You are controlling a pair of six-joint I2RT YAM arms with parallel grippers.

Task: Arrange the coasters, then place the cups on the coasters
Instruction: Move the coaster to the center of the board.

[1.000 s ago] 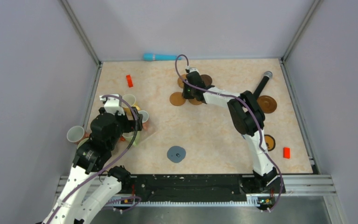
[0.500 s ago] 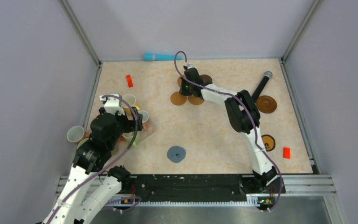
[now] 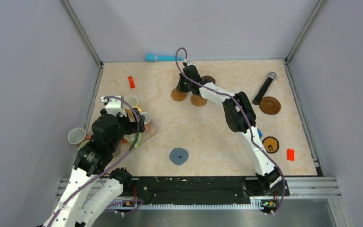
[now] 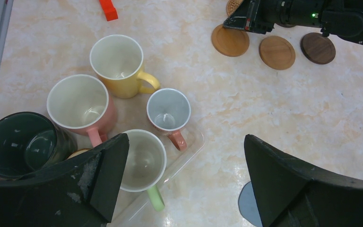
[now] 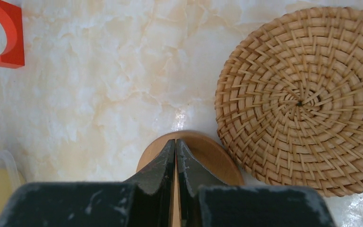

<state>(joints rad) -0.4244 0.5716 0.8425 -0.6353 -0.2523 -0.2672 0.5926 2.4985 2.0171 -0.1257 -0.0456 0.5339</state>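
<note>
Up near the top middle of the overhead view, the right gripper (image 3: 185, 84) has its two fingers shut tight together, with nothing between them. In its own wrist view the tips sit over the edge of a round tan wooden coaster (image 5: 208, 156) at the bottom middle, and a woven coaster (image 5: 302, 99) lies just beside it on the right. A red block (image 5: 9, 35) is in the upper left corner. On the left side of the overhead view, the left gripper (image 3: 139, 124) hangs with its fingers wide apart, holding nothing. Below it the cups stand close together, mouths up: a yellow cup (image 4: 118, 61), a pink cup (image 4: 78, 104), a small cup (image 4: 168, 111) with a pink handle, a pale green cup (image 4: 144, 161) and a dark cup (image 4: 19, 142). A grey coaster (image 3: 178, 156) lies alone at the bottom middle.
</note>
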